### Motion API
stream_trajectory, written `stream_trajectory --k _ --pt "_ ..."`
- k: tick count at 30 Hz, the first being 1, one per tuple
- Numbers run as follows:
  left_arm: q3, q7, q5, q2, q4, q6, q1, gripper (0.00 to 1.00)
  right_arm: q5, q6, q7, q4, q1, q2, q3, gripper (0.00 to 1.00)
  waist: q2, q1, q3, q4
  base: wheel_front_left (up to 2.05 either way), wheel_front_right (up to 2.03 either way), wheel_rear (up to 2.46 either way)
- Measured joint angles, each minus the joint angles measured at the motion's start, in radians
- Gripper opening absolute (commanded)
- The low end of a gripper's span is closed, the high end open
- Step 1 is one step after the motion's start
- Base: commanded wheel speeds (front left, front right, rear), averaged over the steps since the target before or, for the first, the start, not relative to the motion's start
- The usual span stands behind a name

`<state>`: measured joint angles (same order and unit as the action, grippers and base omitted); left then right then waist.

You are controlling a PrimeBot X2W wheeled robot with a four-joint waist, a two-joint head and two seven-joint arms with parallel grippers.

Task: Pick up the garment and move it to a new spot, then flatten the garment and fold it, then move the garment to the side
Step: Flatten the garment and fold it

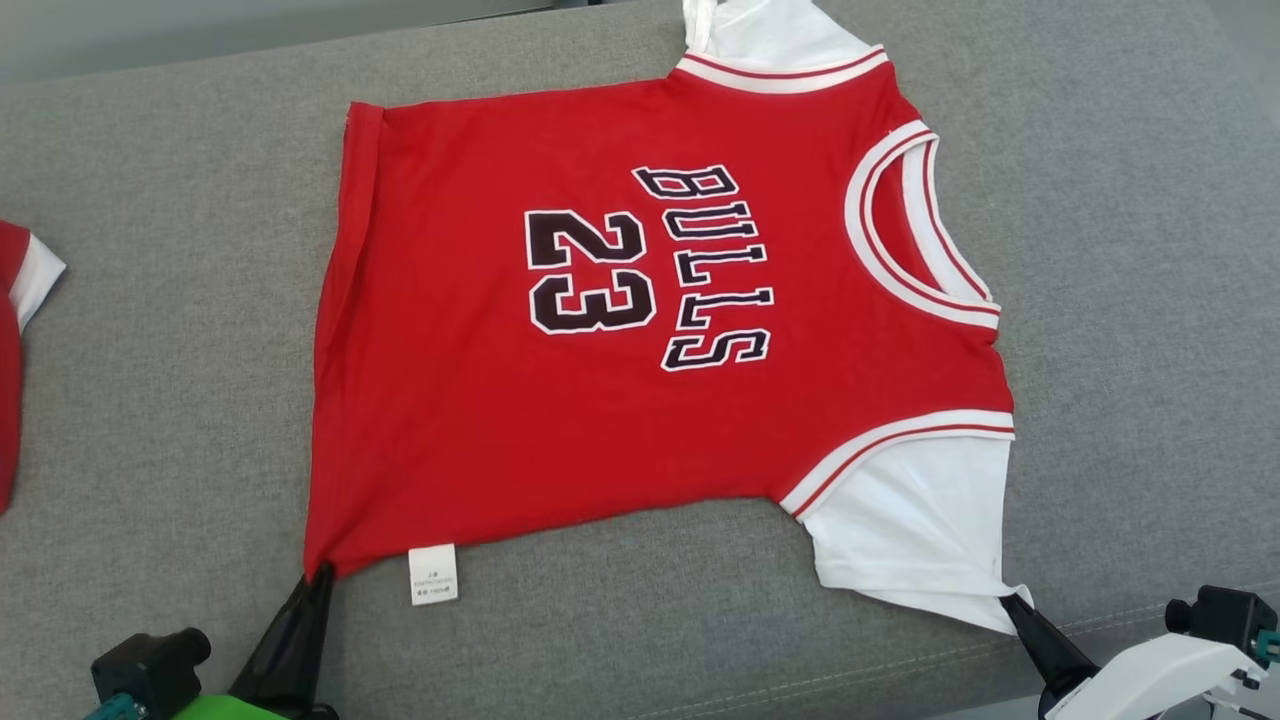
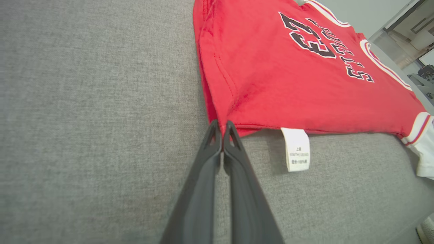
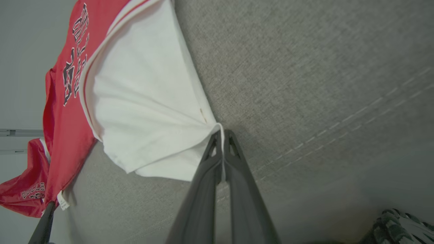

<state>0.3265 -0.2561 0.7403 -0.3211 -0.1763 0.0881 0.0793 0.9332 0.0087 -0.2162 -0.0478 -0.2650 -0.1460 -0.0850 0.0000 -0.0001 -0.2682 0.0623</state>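
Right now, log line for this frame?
phase: flatten | jersey: spread front-up on grey cushion | left gripper: shut on jersey hem corner | right gripper: shut on white sleeve tip

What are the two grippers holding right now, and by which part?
Both hold the red jersey. The left gripper pinches its bottom hem corner; the right gripper pinches the tip of the white sleeve.

The garment [image 1: 450, 400] is soft, matt red cloth. Its sleeve [image 1: 900, 520] is smooth white cloth and its label [image 1: 433, 575] thin white fabric. The grey surface [image 1: 150, 400] is coarse, matt woven fabric. The left gripper [image 2: 221, 127] and right gripper [image 3: 222, 135] have matt, dark, plastic-looking fingers [image 2: 200, 189].
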Motion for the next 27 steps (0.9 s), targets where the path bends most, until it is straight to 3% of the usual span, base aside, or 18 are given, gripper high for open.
stream_trajectory --k 10,22,23,24,25,27 --pt "0.012 0.000 -0.010 -0.011 0.074 0.019 0.042 0.00 0.031 0.035 -0.006 0.120 -0.005 -0.021 0.013 0.00 0.0000 0.0000 -0.007 0.012 0.00 0.00 0.00" --pt "0.030 0.000 -0.004 -0.014 0.011 0.028 0.044 0.00 -0.073 0.032 -0.034 0.038 -0.006 -0.081 -0.025 0.00 0.0000 0.0000 -0.001 0.029 0.00 0.00 0.00" --pt "0.028 0.000 -0.004 -0.013 0.004 0.028 0.044 0.00 -0.074 0.032 -0.029 0.035 -0.003 -0.077 -0.027 0.02 0.0000 0.0000 -0.001 0.030 0.00 0.00 0.00" --pt "0.024 0.000 -0.004 -0.011 -0.002 0.028 0.044 0.01 -0.081 0.025 -0.021 0.032 0.000 -0.073 -0.031 0.17 0.0000 0.0000 0.000 0.030 0.00 0.00 0.00" --pt "0.015 0.000 -0.004 -0.009 -0.007 0.028 0.044 0.14 -0.090 0.024 -0.019 0.029 0.005 -0.071 -0.038 0.24 0.0000 0.0000 0.000 0.030 0.00 0.00 0.00" --pt "-0.007 0.000 -0.004 -0.002 -0.010 0.028 0.042 0.24 -0.116 0.024 0.000 0.022 0.019 -0.070 -0.050 0.45 0.0000 0.0000 0.003 0.029 0.00 0.00 0.00"
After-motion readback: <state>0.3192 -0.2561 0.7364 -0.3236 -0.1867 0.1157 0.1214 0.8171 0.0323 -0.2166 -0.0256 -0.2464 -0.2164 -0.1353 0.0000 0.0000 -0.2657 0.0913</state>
